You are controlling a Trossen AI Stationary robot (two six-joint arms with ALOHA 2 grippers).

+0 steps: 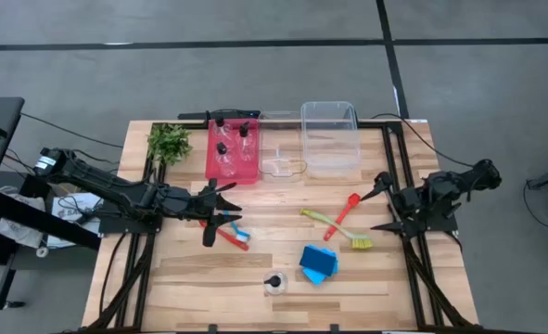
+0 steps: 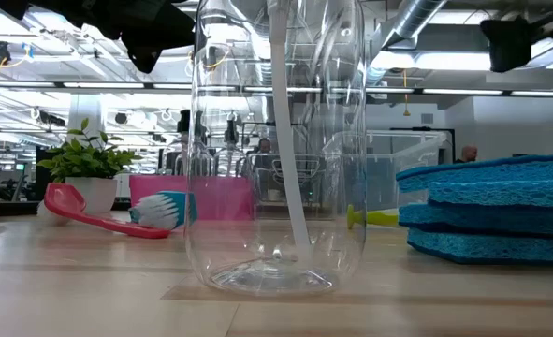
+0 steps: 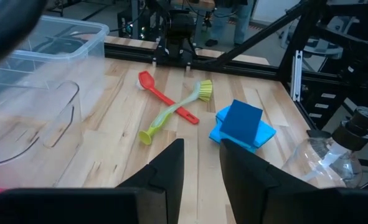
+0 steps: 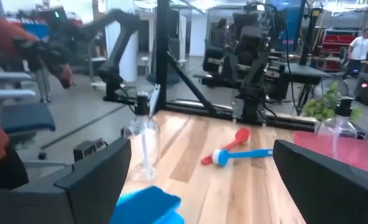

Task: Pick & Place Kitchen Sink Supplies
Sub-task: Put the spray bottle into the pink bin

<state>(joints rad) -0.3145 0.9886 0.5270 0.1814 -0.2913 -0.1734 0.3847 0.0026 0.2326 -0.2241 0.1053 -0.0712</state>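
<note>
Red-and-blue brushes (image 1: 235, 234) lie just below my left gripper (image 1: 220, 215), near tabletop's left-middle, long axis slanting toward front edge. Fingers part-closed, holding nothing. Right gripper (image 1: 382, 202) wide open, empty, farther off.

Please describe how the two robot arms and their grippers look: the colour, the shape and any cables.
Both arms are black and built of jointed segments. The left gripper and the right gripper each end in two pointed dark fingers; in the left wrist view the fingers look flat, matte and wedge-shaped. Black cables run from both arm bases over the table's edges. I see a small white marking on the left arm.
</note>
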